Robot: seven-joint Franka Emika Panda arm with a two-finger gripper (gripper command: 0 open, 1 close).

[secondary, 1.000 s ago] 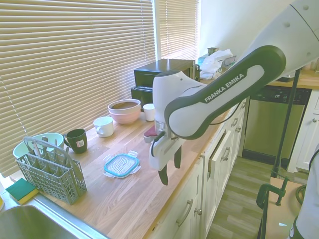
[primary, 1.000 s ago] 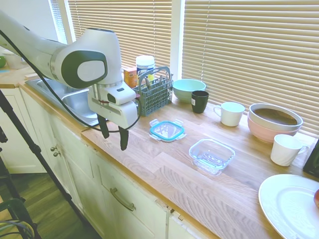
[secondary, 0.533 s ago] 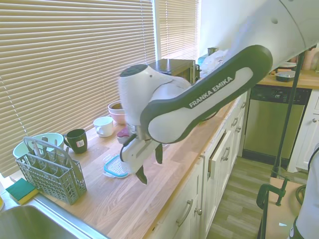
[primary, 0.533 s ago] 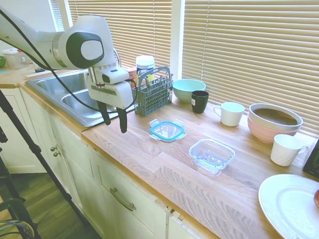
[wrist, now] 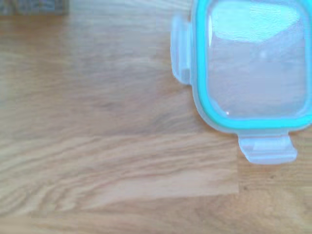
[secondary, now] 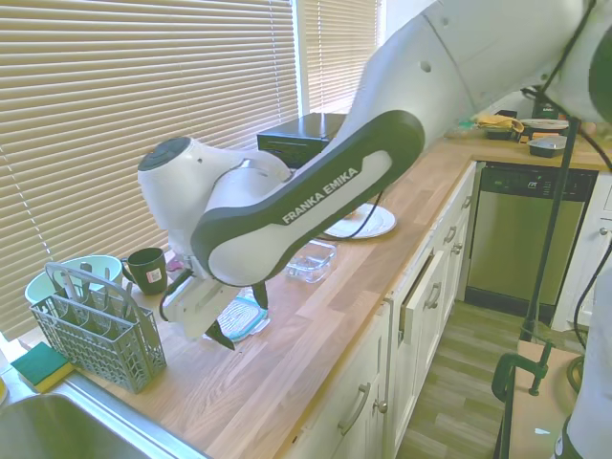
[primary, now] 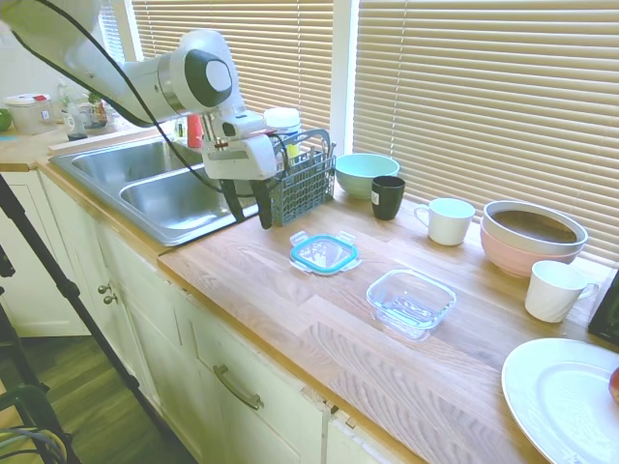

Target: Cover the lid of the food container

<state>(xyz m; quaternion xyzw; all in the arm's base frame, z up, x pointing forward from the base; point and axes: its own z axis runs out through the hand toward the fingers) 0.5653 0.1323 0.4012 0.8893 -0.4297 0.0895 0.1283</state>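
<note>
The lid lies flat on the surface, apart from the food container. The hand hangs empty, fingers spread, near the surface's sink-side edge.

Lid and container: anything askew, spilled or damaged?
Nothing stands out. The lid lies flat on the wooden counter, apart from the empty, upright food container. No spill or cracks visible. The hand hangs open above the counter beside the lid.

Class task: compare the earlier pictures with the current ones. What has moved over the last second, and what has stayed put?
The gripper, open and empty, has swung from the counter's front edge towards the cutlery basket, beside the lid. Nothing was grasped or released. The lid, food container, bowls and mugs have not moved.
</note>
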